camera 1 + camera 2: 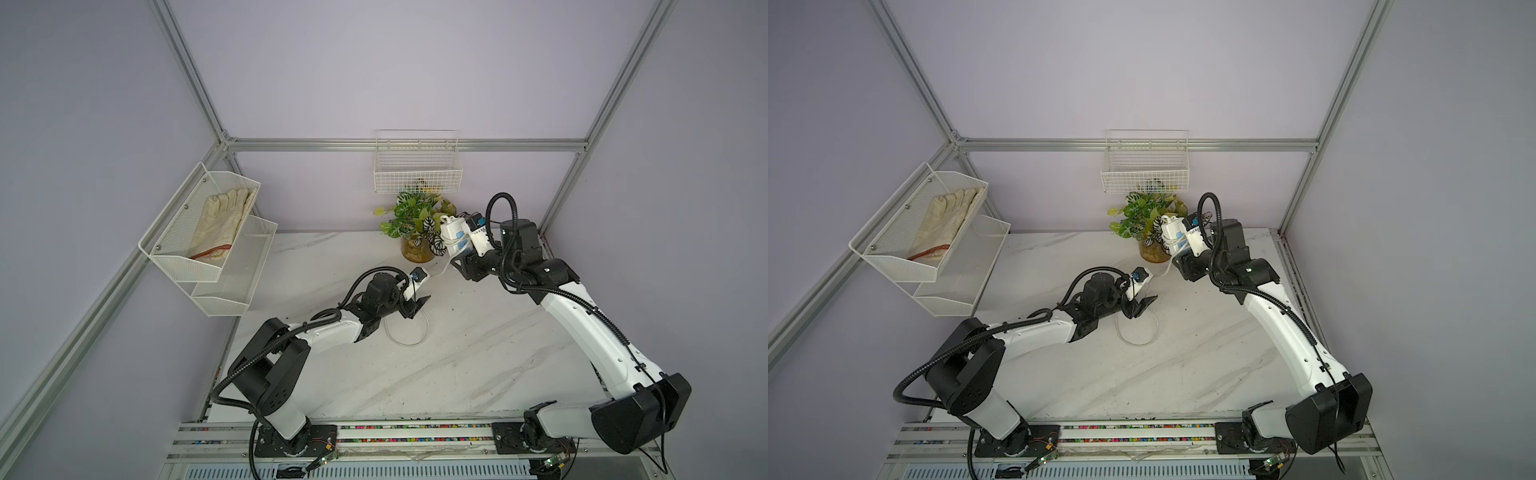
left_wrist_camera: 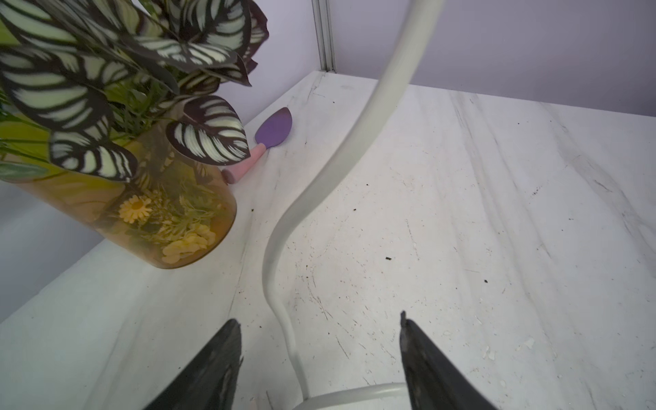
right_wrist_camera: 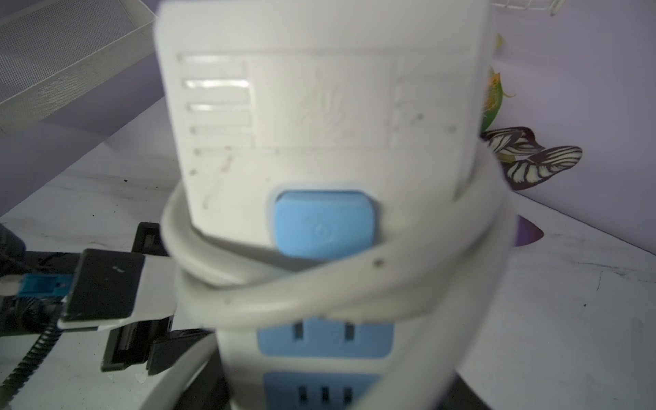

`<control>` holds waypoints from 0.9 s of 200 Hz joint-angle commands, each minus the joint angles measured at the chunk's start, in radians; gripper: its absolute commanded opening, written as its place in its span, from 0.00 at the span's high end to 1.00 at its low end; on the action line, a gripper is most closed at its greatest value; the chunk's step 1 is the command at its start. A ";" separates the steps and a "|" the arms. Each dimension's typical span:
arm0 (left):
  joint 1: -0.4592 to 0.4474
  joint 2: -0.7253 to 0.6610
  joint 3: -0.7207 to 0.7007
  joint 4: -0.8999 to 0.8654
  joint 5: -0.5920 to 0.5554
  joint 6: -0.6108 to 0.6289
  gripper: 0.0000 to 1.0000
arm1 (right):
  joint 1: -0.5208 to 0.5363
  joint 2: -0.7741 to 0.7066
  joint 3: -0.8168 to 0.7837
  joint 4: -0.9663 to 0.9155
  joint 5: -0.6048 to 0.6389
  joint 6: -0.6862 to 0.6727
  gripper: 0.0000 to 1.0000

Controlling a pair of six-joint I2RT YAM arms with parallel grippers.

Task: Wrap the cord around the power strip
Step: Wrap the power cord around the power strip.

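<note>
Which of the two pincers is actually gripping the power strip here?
The right pincer, shut on the power strip and held up beside the plant. The left pincer stands open, the cord merely passing between its jaws.

The white plastic power strip (image 1: 455, 236) is raised in the right hand (image 1: 459, 253) near the back edge of the marble-patterned table (image 1: 457, 374), just right of the leafy plant in an amber glass vase (image 1: 417, 232). Its pale grey cord (image 2: 307, 197) circles the strip, drops left, passes between the left hand's (image 2: 317, 319) parted fingers and loops on the table just nearer.
</note>
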 commanded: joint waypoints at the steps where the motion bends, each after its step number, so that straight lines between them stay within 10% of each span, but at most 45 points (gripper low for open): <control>1: 0.026 0.045 0.054 0.108 0.024 -0.048 0.33 | 0.004 -0.005 0.045 -0.020 -0.040 -0.009 1.00; 97: 0.059 0.136 0.108 0.194 0.169 -0.065 0.66 | 0.003 0.008 0.096 -0.071 -0.129 -0.027 1.00; 142: 0.067 0.123 0.100 0.161 0.156 -0.022 0.99 | 0.000 0.032 0.134 -0.090 -0.178 -0.045 1.00; 180: 0.152 0.102 0.118 0.108 0.213 -0.043 1.00 | -0.001 0.020 0.154 -0.117 -0.297 -0.106 1.00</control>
